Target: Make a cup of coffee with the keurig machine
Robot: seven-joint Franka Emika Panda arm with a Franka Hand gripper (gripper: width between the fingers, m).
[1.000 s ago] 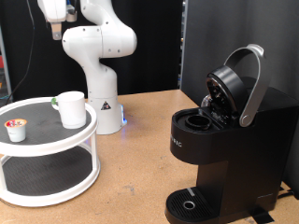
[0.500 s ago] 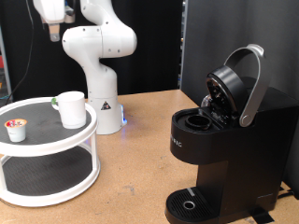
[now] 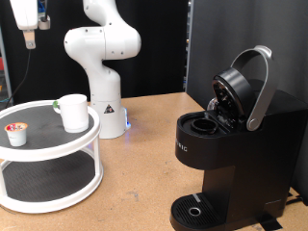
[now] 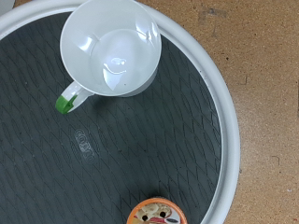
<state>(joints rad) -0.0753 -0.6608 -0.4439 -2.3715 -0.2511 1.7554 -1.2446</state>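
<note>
Brown wood covers the table [image 3: 144, 144], and the wall behind is black. At the upper left of the exterior view, the gripper [image 3: 29, 38] hangs high in the air above a round white tray [image 3: 58, 197] with two shelves. I cannot tell if its fingers are open or closed, and I see nothing in them. The cup [image 3: 72, 112] stands on the tray's top shelf at the left of the frame, empty inside, with a green bit on its handle. A small pod [image 3: 16, 134] sits near it. The keurig machine [image 3: 226, 144] stands at the right with its lid up.
</note>
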